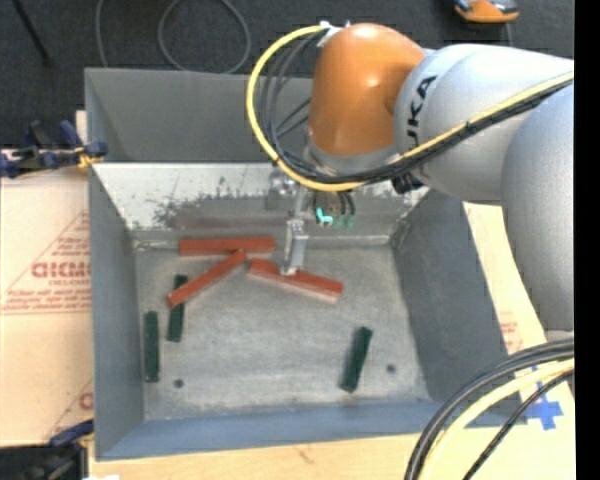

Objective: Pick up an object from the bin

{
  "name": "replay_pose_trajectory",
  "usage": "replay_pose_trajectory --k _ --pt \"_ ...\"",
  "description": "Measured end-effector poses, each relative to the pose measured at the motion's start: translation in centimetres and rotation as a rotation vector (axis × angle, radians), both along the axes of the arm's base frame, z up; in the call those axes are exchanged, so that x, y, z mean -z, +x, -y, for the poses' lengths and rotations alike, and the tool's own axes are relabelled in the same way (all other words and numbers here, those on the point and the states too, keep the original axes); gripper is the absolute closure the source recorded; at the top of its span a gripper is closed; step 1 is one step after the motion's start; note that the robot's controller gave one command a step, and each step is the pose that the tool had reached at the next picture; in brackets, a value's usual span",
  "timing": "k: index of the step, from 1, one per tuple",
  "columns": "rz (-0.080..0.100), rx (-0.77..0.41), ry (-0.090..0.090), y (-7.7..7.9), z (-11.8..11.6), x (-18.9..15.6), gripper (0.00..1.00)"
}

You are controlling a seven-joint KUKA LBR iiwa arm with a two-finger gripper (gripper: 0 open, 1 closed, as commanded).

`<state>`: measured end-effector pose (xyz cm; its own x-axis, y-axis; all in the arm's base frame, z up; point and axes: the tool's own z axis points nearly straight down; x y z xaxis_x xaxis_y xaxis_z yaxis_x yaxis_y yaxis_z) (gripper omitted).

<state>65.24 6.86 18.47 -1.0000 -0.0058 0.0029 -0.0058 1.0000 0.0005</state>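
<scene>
1. Three red flat bars lie near the back of the grey bin. The rightmost red bar (310, 286) slants down toward the right, and the gripper (293, 256) stands on or just above its middle.
2. Whether the gripper is spread or pressed together cannot be told, since it appears as one narrow pale column. No hold on the bar can be claimed.
3. The contact is near the bar's middle, not its end. Pinched there, the bar would probably tip and slip out on the lift.
4. The diagonal red bar (208, 278) ends just beside that bar's left end, and the level red bar (228, 246) lies just behind. Closing here could catch or shove a neighbour.
5. The bar lies flat on the bin floor, so pressing down might skid it away.
6. The back wall (210, 203) is near the gripper, leaving little room to adjust.
7. The front-right green stick (355, 358) and the two left green sticks (151, 345) lie well apart and seem harmless.
</scene>
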Motion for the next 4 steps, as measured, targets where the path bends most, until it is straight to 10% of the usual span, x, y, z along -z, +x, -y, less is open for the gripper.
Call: replay_pose_trajectory --k 1,2,4 --pt "0.007 -0.171 0.0 -0.1 -2.6 11.4 0.0" --pt "0.014 -0.168 0.002 0.2 -2.6 10.7 1.0" --pt "0.017 -0.191 0.001 -1.1 -8.2 -6.3 1.0"
